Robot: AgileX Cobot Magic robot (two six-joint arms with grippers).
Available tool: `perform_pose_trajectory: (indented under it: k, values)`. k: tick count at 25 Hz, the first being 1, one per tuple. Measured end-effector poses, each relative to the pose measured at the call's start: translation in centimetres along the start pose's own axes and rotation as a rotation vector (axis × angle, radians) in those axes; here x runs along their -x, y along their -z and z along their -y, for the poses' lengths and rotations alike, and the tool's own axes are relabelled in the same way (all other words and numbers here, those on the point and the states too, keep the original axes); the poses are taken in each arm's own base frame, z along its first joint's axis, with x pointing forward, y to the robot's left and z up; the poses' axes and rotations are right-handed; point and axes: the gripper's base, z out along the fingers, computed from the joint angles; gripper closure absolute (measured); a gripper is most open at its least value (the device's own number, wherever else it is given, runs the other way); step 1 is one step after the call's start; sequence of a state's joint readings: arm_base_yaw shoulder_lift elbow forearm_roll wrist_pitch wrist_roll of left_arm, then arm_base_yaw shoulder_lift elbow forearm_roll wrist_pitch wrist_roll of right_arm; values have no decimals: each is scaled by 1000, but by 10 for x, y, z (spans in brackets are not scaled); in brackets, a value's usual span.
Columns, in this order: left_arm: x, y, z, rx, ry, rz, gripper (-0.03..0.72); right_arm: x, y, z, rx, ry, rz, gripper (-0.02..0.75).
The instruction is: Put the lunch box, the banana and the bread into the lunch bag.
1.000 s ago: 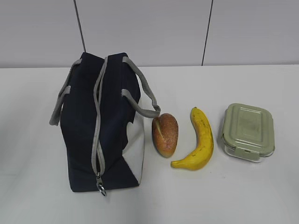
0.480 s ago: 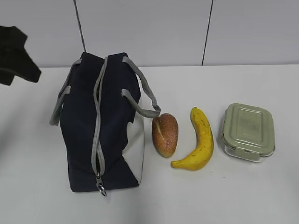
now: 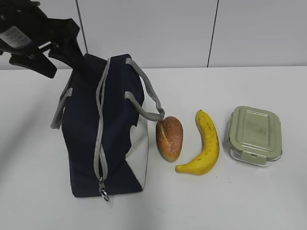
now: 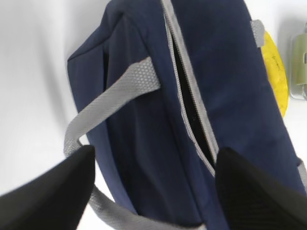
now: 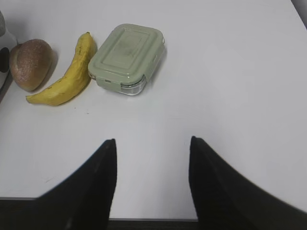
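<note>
The navy lunch bag [image 3: 103, 129] stands on the white table with its grey zipper [image 3: 100, 143] along the top and the ring pull [image 3: 104, 193] at the near end. My left gripper [image 3: 64, 67] hangs open over the bag's far end and holds nothing. In the left wrist view its jaws [image 4: 154, 151] straddle the lunch bag [image 4: 144, 120], where a narrow dark gap shows along the zipper [image 4: 192, 105]. The bread [image 3: 169, 138], banana [image 3: 204, 143] and lunch box [image 3: 254, 135] lie in a row to the bag's right. My right gripper [image 5: 153, 140] is open above bare table, well short of the lunch box [image 5: 127, 57].
Two grey handles [image 3: 144, 93] flop over the bag's sides; one handle [image 4: 110, 96] loops just below the left fingers. A grey wall runs behind the table. In the right wrist view, white tabletop [image 5: 230, 96] stretches right of the lunch box, and the table's near edge lies under the jaws.
My left gripper came in from the upper left and now sits over the bag's far end. Bag, bread, banana and lunch box have not moved.
</note>
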State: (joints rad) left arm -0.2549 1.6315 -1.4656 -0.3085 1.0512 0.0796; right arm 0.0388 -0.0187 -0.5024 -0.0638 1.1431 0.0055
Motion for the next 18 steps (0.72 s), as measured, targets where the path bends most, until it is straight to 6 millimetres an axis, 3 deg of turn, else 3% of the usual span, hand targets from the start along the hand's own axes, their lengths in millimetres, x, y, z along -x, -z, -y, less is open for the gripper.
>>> perform_pose_trajectory:
  k: [5,8,10,15,18]
  values:
    - [2,-28,-2,-1,23,-76,138,0,0,0,0,0,0,373]
    - [2,-36,-4,1,31,-96,167,0,0,0,0,0,0,373]
    - [2,-37,-5,0,33,-99,244,0,0,0,0,0,0,373]
    - [2,-37,-3,-12,40,-98,601,0,0,0,0,0,0,373]
    - [3,-37,-3,-18,44,-96,685,0,0,0,0,0,0,373]
